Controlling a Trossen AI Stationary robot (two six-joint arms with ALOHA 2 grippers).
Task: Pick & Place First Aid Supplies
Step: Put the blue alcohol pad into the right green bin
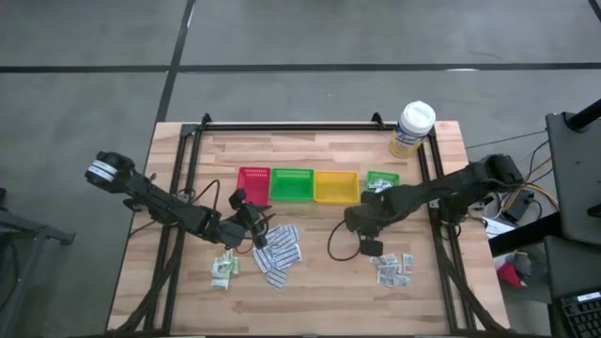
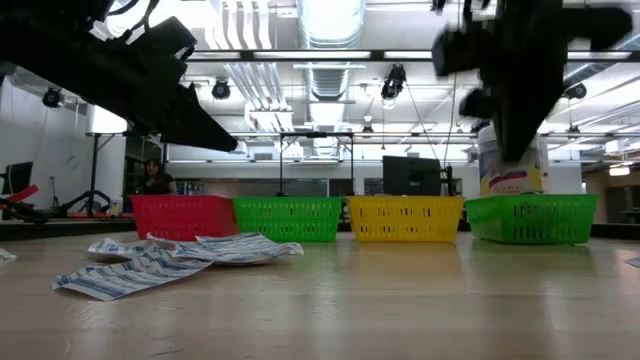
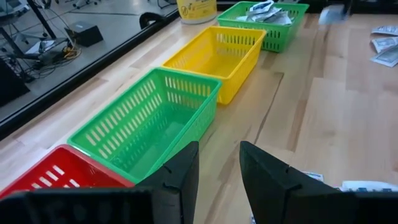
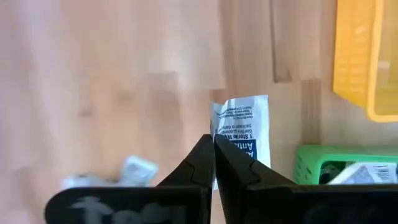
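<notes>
Item: white sachet, pinched by its edge in the closed right claw and held clear of the counter, seemingly for carrying to the small green tray just beside the claw. Blue panel, partly legible print: "1 Sterile…". Left claw: empty, fingers parted, facing the tray row; long printed strips lay just beside it.

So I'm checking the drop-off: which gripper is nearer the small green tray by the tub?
Right. The right gripper sits just in front of the small green tray; the left gripper is in front of the red tray.
</notes>
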